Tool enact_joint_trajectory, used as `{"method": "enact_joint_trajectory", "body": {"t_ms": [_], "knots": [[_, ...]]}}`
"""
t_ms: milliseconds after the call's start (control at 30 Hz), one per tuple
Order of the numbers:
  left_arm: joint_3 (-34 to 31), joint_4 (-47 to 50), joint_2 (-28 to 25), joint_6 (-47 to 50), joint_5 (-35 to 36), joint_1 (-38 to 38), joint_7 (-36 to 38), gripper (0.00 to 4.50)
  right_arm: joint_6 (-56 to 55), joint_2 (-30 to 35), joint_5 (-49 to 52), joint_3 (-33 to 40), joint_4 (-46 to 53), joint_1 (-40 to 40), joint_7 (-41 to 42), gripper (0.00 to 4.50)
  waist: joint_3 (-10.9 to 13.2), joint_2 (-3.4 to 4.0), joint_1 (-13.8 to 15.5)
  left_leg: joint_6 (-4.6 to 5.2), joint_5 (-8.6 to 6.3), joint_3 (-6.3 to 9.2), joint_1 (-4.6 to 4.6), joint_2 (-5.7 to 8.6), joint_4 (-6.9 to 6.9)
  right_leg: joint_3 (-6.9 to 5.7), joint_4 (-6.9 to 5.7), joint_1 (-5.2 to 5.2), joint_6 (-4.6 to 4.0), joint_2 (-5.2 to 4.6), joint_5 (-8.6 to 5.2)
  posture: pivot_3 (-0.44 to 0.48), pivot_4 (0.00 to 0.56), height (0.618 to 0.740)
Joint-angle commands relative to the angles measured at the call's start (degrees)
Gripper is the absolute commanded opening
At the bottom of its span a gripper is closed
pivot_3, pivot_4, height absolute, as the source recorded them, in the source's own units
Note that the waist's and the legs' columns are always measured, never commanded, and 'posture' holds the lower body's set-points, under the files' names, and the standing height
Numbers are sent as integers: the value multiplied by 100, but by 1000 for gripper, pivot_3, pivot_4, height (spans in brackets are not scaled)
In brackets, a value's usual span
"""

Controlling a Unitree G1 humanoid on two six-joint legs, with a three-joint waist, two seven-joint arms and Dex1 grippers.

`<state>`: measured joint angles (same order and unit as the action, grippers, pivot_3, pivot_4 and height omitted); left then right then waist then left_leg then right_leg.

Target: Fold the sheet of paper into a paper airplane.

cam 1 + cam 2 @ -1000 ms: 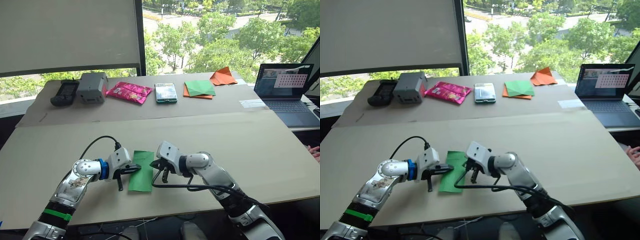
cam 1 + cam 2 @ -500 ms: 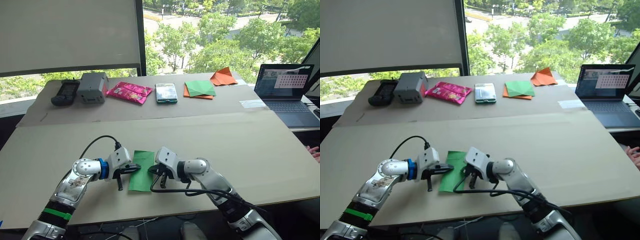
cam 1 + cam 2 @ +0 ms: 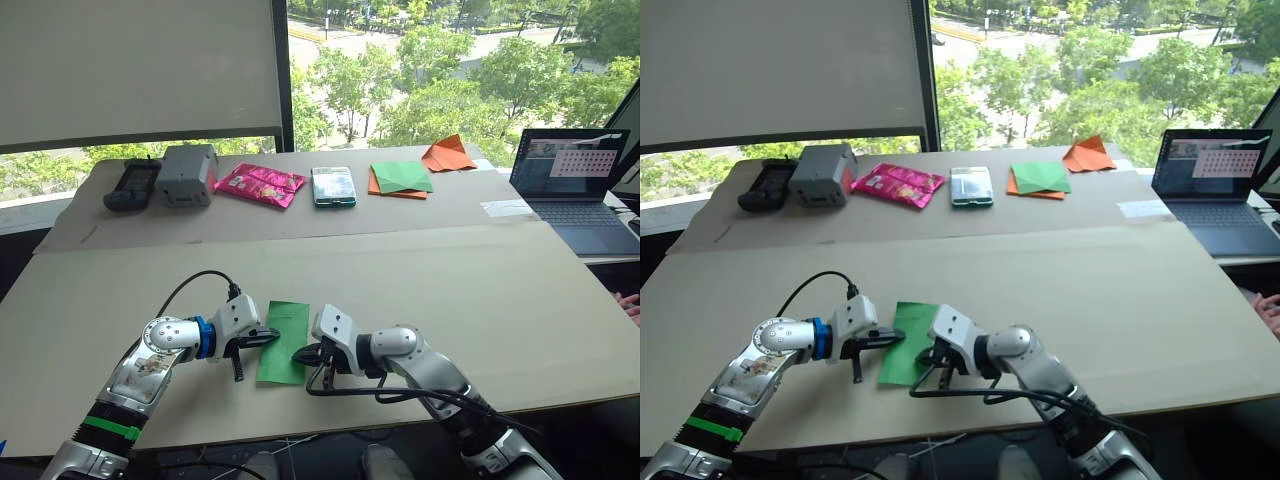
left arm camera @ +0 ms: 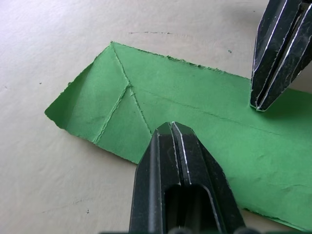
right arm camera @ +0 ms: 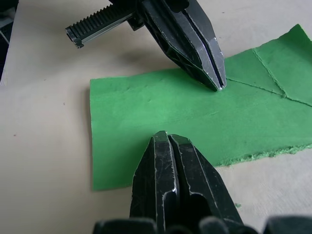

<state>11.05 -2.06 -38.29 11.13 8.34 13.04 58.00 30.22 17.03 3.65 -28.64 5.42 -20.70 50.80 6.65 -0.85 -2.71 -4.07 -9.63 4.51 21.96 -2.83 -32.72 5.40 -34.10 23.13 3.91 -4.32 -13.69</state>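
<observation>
Left wrist view: the left gripper (image 4: 171,127), fingers pressed together, tips on the sheet of paper (image 4: 204,131). The right gripper (image 5: 165,137), likewise closed, presses the opposite long edge; the folded green strip lies flat on the cardboard tabletop (image 3: 450,280).

The sheet of paper (image 4: 195,122) is thin, matt green paper, faintly fibrous, with sharp pressed creases and one rough, torn-looking long edge. The bench (image 3: 480,290) has a matt, pale beige surface like cardboard, with small specks and scuffs. The left hand (image 4: 179,127) has fingers of black hard plastic with a slight sheen and lighter worn edges; the right hand (image 5: 168,136) looks the same. The snack packet (image 3: 258,184) is glossy pink foil. The box (image 3: 186,174) is dull grey plastic.
</observation>
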Motion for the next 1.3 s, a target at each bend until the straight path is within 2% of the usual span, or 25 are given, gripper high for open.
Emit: {"method": "enact_joint_trajectory", "body": {"t_ms": [33,567,900,1167,1300], "knots": [[80,-170,-136,156,-204,-127,15,0,146,72,87,-123,104,133,102,82,0,0,4,0,0,0,0,0,0,0,0,0,0,0,0,0,150,732],[102,-138,-168,161,-193,-153,64,0,475,75,590,26,46,623,68,82,-1,-1,11,-3,-2,0,0,0,0,-1,3,0,-1,-3,-1,0,150,732],[121,-28,-173,220,-168,-172,72,0,286,-77,507,234,-558,526,-268,82,-11,-7,2,-5,-3,0,-14,-1,0,-2,3,-2,-2,-3,-1,0,150,732],[137,-54,-151,235,-188,-127,63,0,369,92,699,177,65,617,-26,82,-9,-6,19,-7,-5,-1,-10,0,-1,-3,5,0,-4,-7,-2,0,150,732],[105,-71,-109,234,-160,-92,35,0,368,50,1030,546,766,663,-143,82,-3,-6,34,-7,-5,-1,-3,0,-1,-3,6,1,-4,-7,-2,0,150,732]]}}
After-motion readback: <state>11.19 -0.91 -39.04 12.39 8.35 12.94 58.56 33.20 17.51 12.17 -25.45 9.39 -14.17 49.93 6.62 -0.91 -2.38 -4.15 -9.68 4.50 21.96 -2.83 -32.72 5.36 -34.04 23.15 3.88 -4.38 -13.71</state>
